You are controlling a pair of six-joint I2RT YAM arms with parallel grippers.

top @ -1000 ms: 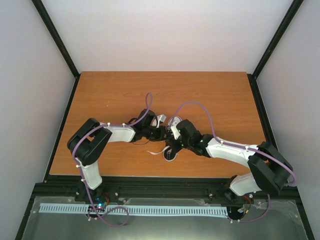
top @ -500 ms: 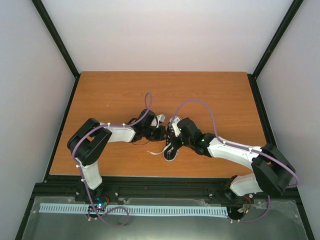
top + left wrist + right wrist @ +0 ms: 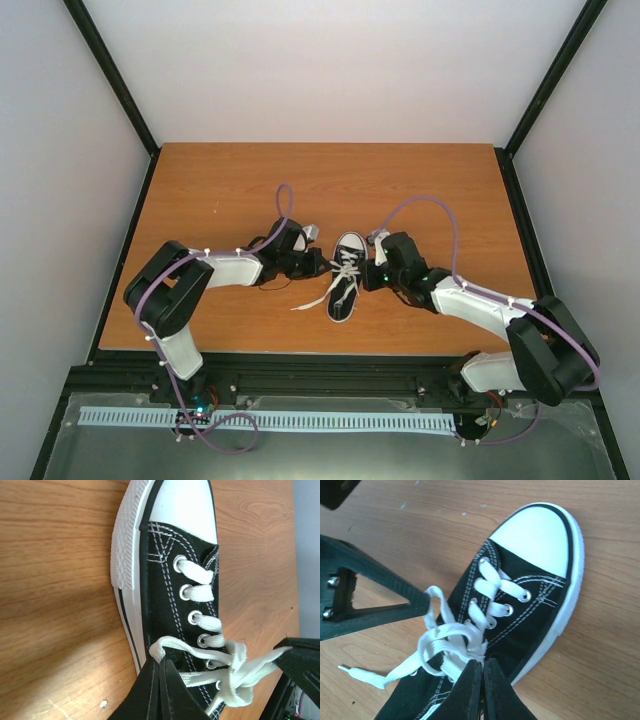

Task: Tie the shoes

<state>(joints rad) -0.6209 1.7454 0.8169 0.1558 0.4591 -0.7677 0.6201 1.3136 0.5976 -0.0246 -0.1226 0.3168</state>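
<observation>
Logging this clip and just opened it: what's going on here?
Two robot arms are tying a small black canvas sneaker with a white toe cap that sits on the wooden table. The left gripper and right gripper are each shut on a loop of its white laces, one either side, with a knot bunched between them.

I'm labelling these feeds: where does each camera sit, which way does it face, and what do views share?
Top: above and behind the arms, looking down at the table; both arms show, left gripper and right gripper flanking the shoe.
Left wrist: on the left arm, looking past its shut fingers, which pinch the laces, at the shoe.
Right wrist: on the right arm, facing the shoe's other side past its shut fingers.
Shared: shoe and laces; each wrist view also catches the other gripper.
</observation>
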